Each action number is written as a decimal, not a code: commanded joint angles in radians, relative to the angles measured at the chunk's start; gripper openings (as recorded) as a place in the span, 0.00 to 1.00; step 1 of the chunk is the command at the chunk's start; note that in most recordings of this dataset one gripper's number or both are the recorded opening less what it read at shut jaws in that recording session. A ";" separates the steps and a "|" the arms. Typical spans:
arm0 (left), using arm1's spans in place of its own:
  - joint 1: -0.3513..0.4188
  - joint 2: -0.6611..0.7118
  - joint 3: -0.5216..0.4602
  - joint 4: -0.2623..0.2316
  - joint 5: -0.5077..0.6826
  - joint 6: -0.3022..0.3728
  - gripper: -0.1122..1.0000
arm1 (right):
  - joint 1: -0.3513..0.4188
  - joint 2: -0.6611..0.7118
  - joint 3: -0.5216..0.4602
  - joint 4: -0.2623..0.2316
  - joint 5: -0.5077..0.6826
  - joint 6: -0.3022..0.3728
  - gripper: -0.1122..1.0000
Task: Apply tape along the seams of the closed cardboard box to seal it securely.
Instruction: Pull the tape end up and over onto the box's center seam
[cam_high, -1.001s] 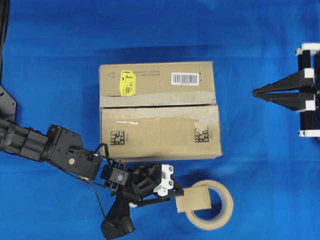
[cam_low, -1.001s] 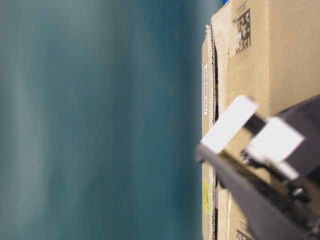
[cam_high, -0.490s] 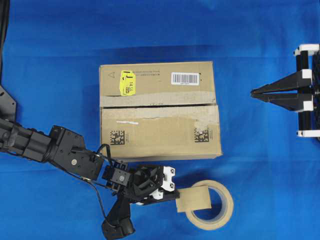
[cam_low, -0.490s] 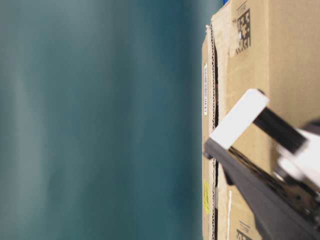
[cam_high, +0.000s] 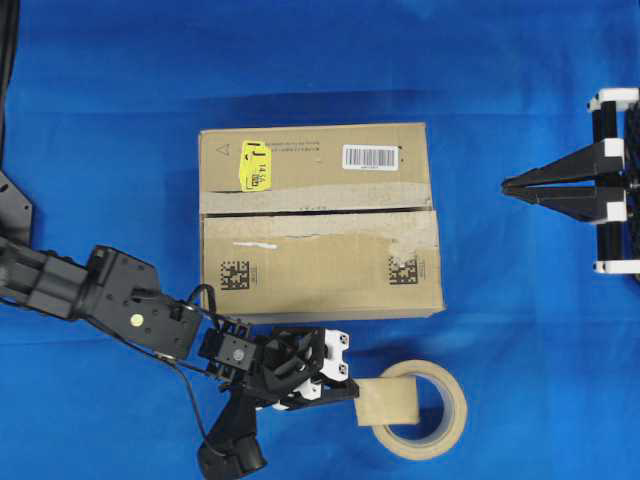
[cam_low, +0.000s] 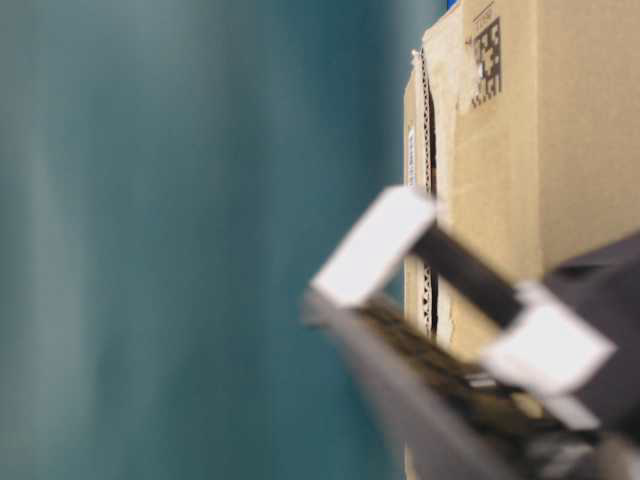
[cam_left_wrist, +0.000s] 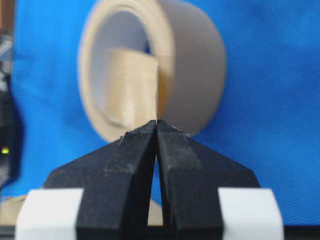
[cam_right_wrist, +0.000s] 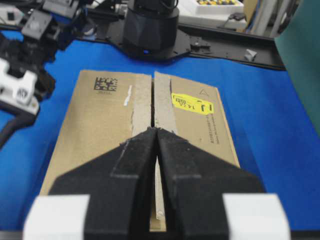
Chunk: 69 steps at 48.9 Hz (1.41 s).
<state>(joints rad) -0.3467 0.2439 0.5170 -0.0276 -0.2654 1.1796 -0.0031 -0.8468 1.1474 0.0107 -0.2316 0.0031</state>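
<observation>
The cardboard box (cam_high: 320, 270) lies flaps-up mid-table, with a yellow sticker and a barcode label. Its seam (cam_high: 320, 211) runs left to right between pale torn tape remnants. In front of the box, my left gripper (cam_high: 352, 392) is shut on the near edge of the tan tape (cam_high: 388, 403), which lies over the tape roll (cam_high: 453, 400). The left wrist view shows the fingertips meeting on the edge of the tape (cam_left_wrist: 131, 85) before the tape roll (cam_left_wrist: 200, 65). My right gripper (cam_high: 506, 185) hangs shut and empty to the right of the box, pointing along the seam (cam_right_wrist: 153, 100).
Blue cloth (cam_high: 120, 120) covers the table around the box. The left arm (cam_high: 110, 300) stretches in from the left edge. In the table-level view the box (cam_low: 520, 150) is partly hidden by the blurred left gripper's fingers (cam_low: 375, 245).
The left jaws have closed from wide open onto the tape's edge, and that gripper has shifted slightly. The right gripper and the box have not moved.
</observation>
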 joint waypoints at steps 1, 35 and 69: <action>0.000 -0.071 -0.020 -0.003 0.006 -0.002 0.10 | -0.003 0.002 -0.014 0.000 -0.002 -0.002 0.21; 0.137 -0.347 0.063 0.002 0.063 0.106 0.10 | -0.003 0.002 -0.015 0.000 0.026 -0.002 0.21; 0.345 -0.445 0.190 0.003 0.064 0.133 0.10 | -0.008 0.002 -0.014 -0.002 0.029 -0.002 0.21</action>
<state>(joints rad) -0.0031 -0.1749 0.7072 -0.0261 -0.1979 1.3162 -0.0077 -0.8468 1.1474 0.0107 -0.1979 0.0031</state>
